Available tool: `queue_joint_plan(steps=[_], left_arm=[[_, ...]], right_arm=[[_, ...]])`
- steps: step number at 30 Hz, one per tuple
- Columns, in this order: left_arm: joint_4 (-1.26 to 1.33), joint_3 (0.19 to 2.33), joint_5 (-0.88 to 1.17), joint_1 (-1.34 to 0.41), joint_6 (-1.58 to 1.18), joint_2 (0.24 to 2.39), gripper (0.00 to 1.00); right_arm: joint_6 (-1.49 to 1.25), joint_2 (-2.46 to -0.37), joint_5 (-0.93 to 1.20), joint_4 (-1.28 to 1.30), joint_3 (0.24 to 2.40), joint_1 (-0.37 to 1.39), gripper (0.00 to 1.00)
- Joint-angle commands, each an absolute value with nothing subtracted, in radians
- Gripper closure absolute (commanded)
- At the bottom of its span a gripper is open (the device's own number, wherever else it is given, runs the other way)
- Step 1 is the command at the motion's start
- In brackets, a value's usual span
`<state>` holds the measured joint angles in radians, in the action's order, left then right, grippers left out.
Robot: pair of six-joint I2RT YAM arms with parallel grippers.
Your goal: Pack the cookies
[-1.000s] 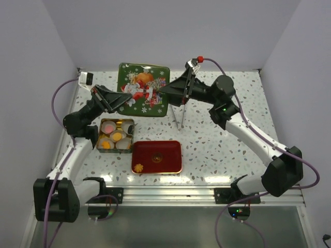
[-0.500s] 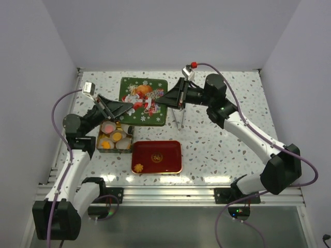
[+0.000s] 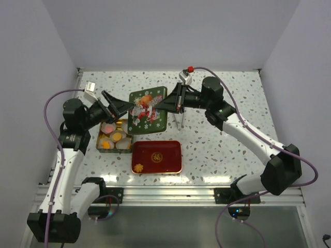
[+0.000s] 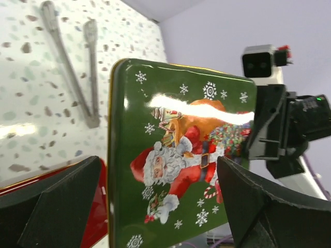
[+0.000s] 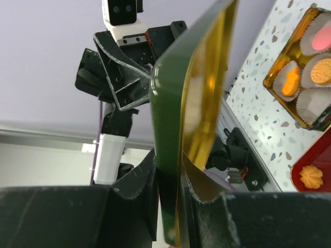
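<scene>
The right gripper [image 3: 164, 104] is closed on the right edge of the green lid [image 3: 147, 109] and holds it in the air, tilted almost upright, above the far right side of the tin [image 3: 98, 139]. The left gripper [image 4: 159, 163] is open, with its fingers wide on both sides of the lid and not touching it.

The lid hangs from one edge only. I think it can turn or slip in that thin grip, fall on the tin and push the paper cups [image 5: 310, 106] out of place. The open left fingers are near the lid and could knock it if they close badly. There is also a risk that the tin is shut too early, because one cookie is not yet packed.

Counted:
- one lid
- one tin, near the left edge of the worktop [image 3: 222, 144]
- one red tray [image 3: 165, 160], at the near edge
- one pair of tongs [image 3: 179, 120], about the middle of the worktop
- one flower cookie [image 3: 138, 167], in the near left corner of the tray

In the tin I can count three cookies for sure: a pink one [image 5: 321, 39], a yellow round one [image 5: 324, 73] and an orange one [image 5: 289, 81]. The lid hides part of the tin, so I cannot tell about the rest.
</scene>
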<state>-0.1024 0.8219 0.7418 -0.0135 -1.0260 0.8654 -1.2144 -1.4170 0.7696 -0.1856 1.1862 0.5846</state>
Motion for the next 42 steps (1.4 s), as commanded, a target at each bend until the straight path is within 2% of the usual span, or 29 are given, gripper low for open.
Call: queue_joint_plan(steps=[1,6,9,14,20,28,32,42], left_arm=[[-0.423,0.908,0.605,-0.009,-0.818,0.868,0.00],[-0.737,0.999,0.232,-0.005,-0.680,0.884,0.00],[-0.805,0.979,0.068,-0.002,-0.643,0.885,0.00],[-0.776,0.874,-0.078,0.000,-0.623,0.867,0.00],[-0.724,0.844,-0.247,0.032,-0.549,0.945,0.00],[-0.582,0.763,-0.224,0.112,-0.503,1.086,0.00],[-0.512,0.701,-0.122,0.230,-0.474,1.134,0.00],[-0.356,0.663,0.089,0.252,-0.574,1.270,0.01]], right_arm=[[-1.164,-1.362,0.741,-0.135,1.204,0.565,0.91],[-1.121,-1.341,0.733,-0.055,1.215,0.551,0.92],[-1.111,-1.324,0.733,-0.031,1.200,0.545,0.93],[-1.109,-1.286,0.735,-0.008,1.157,0.540,0.93],[-1.098,-1.223,0.739,0.058,1.111,0.534,0.94],[-1.086,-1.167,0.749,0.135,1.089,0.534,0.95],[-1.058,-1.166,0.753,0.201,1.115,0.532,0.95],[-1.046,-1.193,0.753,0.213,1.150,0.526,0.96]])
